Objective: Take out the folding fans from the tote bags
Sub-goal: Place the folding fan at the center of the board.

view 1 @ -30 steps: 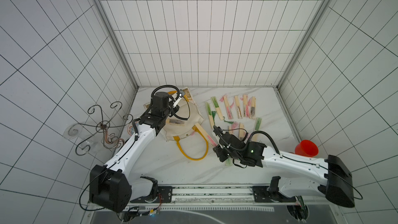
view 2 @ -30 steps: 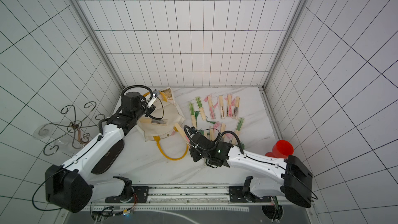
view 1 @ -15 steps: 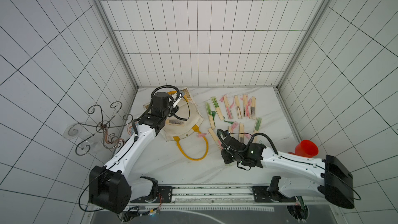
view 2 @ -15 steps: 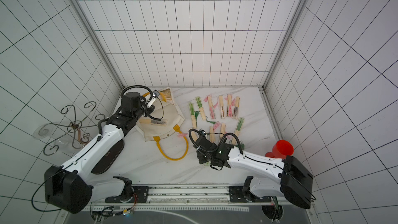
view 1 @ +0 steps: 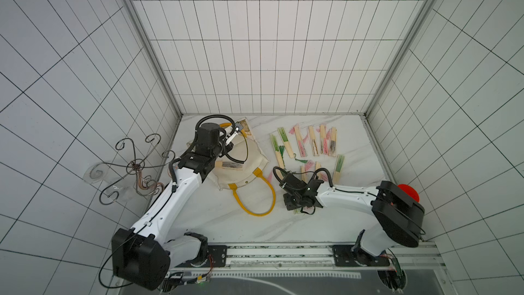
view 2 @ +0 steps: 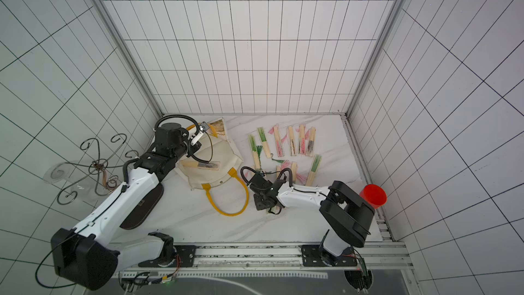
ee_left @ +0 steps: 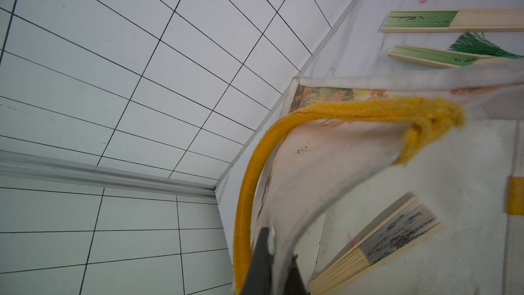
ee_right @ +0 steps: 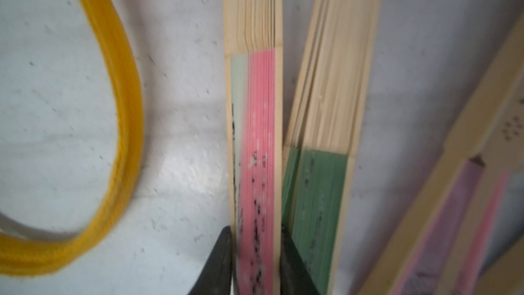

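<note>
**Left claw** (ee_left: 270,261): jaws pinched together on the raised upper edge of the tote bag (view 1: 251,163), with its yellow handle (ee_left: 248,194) just beside them. An ink-marked fan (view 1: 229,165) lies inside the bag, below the claw.

**Right claw** (ee_right: 256,239): clamped on a pink fan (ee_right: 259,137) low over the counter (view 1: 226,222). A green fan (ee_right: 320,188) sits just beside it, and other fans (view 1: 312,144) lie in a row beyond the claw.

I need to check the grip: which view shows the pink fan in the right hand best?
The right wrist view: the pink fan shows close up, the right hand closed on its edges. In both top views that hand hides nearly all of it; the left wrist view misses it.
</note>
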Tool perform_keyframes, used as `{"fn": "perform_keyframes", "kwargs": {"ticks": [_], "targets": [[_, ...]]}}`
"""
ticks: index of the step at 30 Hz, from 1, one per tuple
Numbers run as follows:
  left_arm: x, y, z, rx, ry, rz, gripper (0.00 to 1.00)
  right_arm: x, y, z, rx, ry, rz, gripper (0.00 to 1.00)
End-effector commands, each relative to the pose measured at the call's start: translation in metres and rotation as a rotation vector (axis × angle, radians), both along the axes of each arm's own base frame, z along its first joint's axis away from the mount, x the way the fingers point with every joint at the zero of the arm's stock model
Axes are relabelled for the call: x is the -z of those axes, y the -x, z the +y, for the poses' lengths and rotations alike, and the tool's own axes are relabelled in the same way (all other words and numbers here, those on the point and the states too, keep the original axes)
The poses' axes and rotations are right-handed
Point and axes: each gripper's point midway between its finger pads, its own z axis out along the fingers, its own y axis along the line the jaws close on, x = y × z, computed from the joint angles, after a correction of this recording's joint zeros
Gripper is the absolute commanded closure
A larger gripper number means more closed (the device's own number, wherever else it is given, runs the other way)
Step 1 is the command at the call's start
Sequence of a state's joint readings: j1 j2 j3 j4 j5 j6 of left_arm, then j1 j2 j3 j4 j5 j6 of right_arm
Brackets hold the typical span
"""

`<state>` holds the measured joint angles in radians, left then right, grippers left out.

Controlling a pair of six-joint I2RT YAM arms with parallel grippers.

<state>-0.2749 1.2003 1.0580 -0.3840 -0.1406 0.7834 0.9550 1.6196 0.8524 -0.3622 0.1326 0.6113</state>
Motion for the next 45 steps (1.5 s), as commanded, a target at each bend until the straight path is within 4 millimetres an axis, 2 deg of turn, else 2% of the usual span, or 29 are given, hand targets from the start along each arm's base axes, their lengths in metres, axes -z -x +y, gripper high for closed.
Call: {"fn": "perform_keyframes", "kwargs": {"ticks": [1,5,8,15,18,26,31,36,45], "targets": [[-0.022,0.003,-0.003,0.033,-0.009,-0.063,1.00,-0.011,-0.017,0.021,-0.029,-0.028,-0.018,0.86],[-0.019,0.001,0.003,0.007,-0.028,-0.064,1.00,-0.015,-0.018,0.020,-0.037,-0.025,-0.029,0.67],[-0.020,0.000,0.003,0.004,-0.027,-0.069,1.00,-0.021,-0.016,0.015,-0.030,-0.027,-0.034,0.57],[-0.019,-0.001,0.002,0.003,-0.024,-0.066,1.00,-0.032,-0.015,0.006,-0.013,-0.042,-0.058,0.47],[-0.017,-0.001,0.002,0.005,-0.021,-0.061,1.00,-0.027,-0.016,0.005,-0.023,-0.040,-0.047,0.47],[-0.016,-0.001,0.001,0.005,-0.018,-0.059,1.00,-0.031,-0.023,0.025,-0.073,-0.080,-0.046,0.51],[-0.016,-0.002,0.001,0.005,-0.017,-0.058,1.00,-0.028,-0.018,0.036,-0.102,-0.096,-0.025,0.53],[-0.015,-0.002,0.000,0.009,-0.013,-0.053,1.00,-0.035,-0.015,0.049,-0.131,-0.095,-0.038,0.56],[-0.014,-0.003,-0.001,0.011,-0.009,-0.050,1.00,-0.038,-0.016,0.055,-0.137,-0.072,-0.040,0.57]]}}
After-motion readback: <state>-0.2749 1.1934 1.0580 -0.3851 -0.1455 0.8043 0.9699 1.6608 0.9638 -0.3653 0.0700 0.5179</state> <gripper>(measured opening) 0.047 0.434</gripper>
